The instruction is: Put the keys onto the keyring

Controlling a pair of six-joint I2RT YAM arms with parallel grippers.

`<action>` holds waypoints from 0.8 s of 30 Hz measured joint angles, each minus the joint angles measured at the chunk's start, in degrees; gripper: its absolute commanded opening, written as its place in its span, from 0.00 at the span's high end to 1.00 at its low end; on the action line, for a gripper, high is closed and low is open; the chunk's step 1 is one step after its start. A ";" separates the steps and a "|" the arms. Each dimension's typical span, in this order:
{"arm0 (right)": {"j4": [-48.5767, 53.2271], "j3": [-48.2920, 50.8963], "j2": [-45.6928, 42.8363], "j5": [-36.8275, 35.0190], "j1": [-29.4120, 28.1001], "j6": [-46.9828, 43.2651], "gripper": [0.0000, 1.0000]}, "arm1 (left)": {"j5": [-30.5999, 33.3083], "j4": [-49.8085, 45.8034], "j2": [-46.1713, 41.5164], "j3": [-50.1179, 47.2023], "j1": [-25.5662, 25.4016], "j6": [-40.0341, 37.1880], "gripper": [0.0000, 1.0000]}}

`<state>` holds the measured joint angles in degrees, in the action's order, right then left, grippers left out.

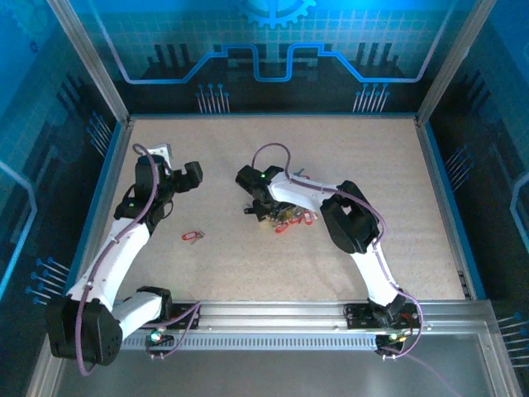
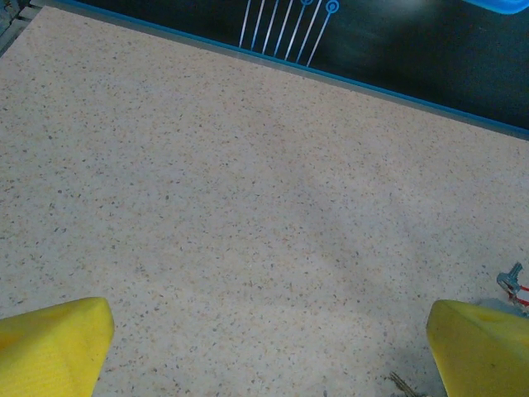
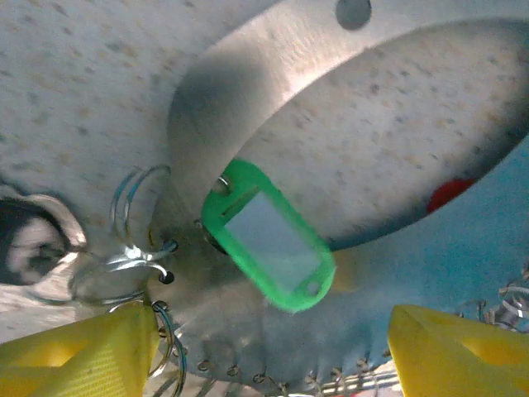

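Observation:
One key with a red tag (image 1: 192, 236) lies alone on the table, left of centre. The keyring's band loop (image 3: 248, 91) lies under my right gripper (image 3: 273, 356), with silver rings (image 3: 136, 248) and a green plastic tag (image 3: 269, 236) at its near end. From above this shows as a small heap with red-tagged keys (image 1: 291, 218) beside the right gripper (image 1: 260, 207). Its yellow fingers (image 3: 83, 356) stand apart, with nothing between them. My left gripper (image 1: 186, 178) hovers at the left and is open, its yellow fingertips (image 2: 50, 343) over bare table. A key tip (image 2: 512, 281) peeks in at the right edge.
The speckled beige table (image 1: 355, 165) is walled by blue panels at the back and sides. A metal rail (image 1: 273, 314) runs along the near edge by the arm bases. A small dark item (image 1: 299, 175) lies just behind the right arm.

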<state>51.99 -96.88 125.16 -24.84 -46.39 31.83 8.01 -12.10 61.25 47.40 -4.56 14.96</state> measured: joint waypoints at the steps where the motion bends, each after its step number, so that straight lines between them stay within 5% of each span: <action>1: -0.13 1.53 -1.07 -0.68 0.11 -0.02 0.24 | 0.00 0.00 0.00 0.00 0.00 0.00 0.01; 10: -1.79 19.08 -13.62 -1.73 6.19 -1.95 0.24 | 0.00 0.20 0.00 0.00 0.00 0.00 0.01; 18: -8.35 25.99 -22.60 8.41 13.60 -6.75 0.51 | 0.00 0.76 0.00 0.00 0.00 0.00 0.01; 24: -11.02 25.90 -24.68 19.65 12.90 -9.99 0.76 | 0.00 0.92 0.00 -0.33 0.00 0.00 0.01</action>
<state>40.97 -70.98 100.49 -5.19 -33.50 21.85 8.01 -11.18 61.25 47.07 -4.56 14.96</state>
